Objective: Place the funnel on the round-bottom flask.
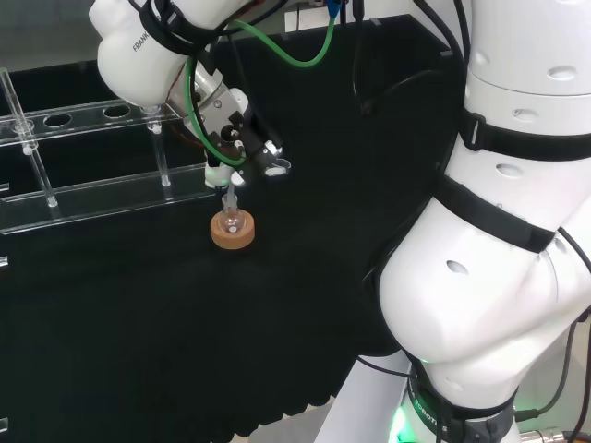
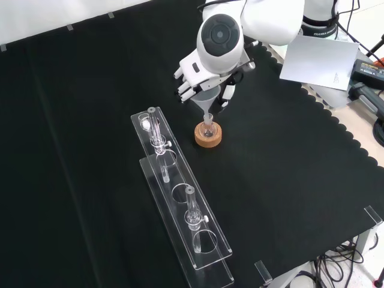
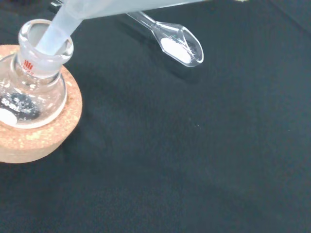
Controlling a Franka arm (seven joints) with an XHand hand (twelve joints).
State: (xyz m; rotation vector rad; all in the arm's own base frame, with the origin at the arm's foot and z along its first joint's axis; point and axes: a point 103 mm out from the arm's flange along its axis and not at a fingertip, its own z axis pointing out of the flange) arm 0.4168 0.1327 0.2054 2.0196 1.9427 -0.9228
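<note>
A small clear round-bottom flask (image 2: 208,128) sits on a cork ring (image 2: 208,138) near the middle of the cloth. The hand (image 2: 193,73) hovers just above it, with fingers and thumb curled round the cone of a translucent funnel (image 2: 207,103). The funnel's stem points down into the flask's mouth. In the head view the hand (image 1: 233,137) is right above the flask (image 1: 232,221) and the ring (image 1: 233,233). In the wrist view the funnel stem (image 3: 54,33) is inside the flask neck (image 3: 44,52), leaning against its rim, above the cork ring (image 3: 46,138).
A long clear plastic rack (image 2: 180,207) with upright posts lies left of the flask in the front view and behind it in the head view (image 1: 92,189). Clear glassware stands in the rack. A white sheet (image 2: 321,63) lies at the bench's right edge.
</note>
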